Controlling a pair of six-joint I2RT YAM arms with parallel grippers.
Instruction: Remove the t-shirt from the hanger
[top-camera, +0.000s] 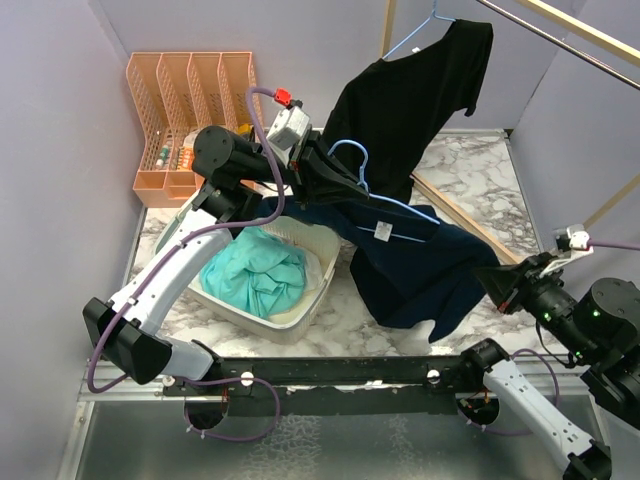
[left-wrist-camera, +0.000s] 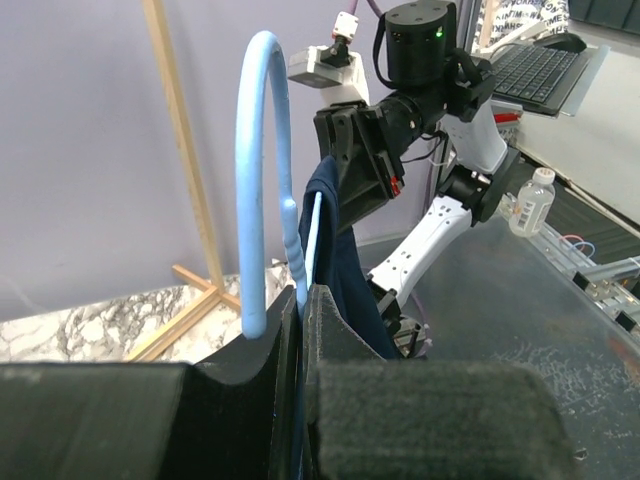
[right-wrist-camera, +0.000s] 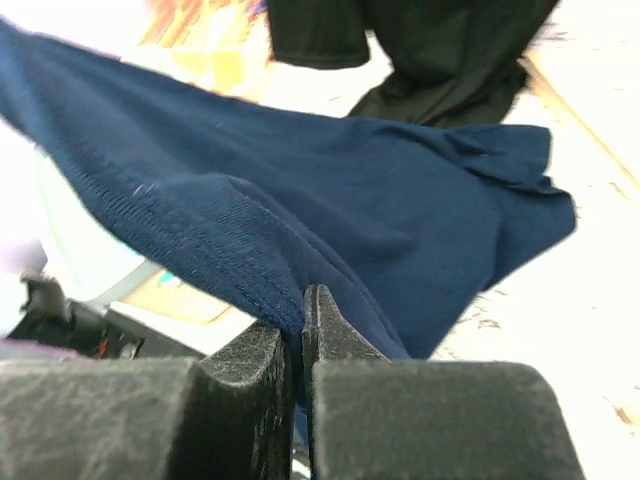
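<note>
The left fingers (left-wrist-camera: 340, 335) are clenched on the pale blue hanger (left-wrist-camera: 252, 200) just below its hook, pinching the wire together with the neck of the navy t-shirt (top-camera: 420, 270), so the hook curls up free above them. That arm reaches up over the middle of the marble tabletop (top-camera: 470, 160), and from the hanger the shirt drapes down and to the right, its white neck label showing and its lower part sagging toward the near edge. On the near right, the right fingers (right-wrist-camera: 255, 350) are closed tight on a fold of the shirt's edge, the cloth bunched between the pads and stretching away from them in a broad sheet. The t-shirt is thus held between the two arms, on the hanger at one end and gripped at the other. Behind it at the far right a black t-shirt (top-camera: 410, 110) hangs on a second blue hanger (top-camera: 420, 30). Below the left arm sits a white basin (top-camera: 300, 318) with a crumpled teal cloth (top-camera: 255, 275) in it, and an orange file rack (top-camera: 185, 100) stands in the far left corner
</note>
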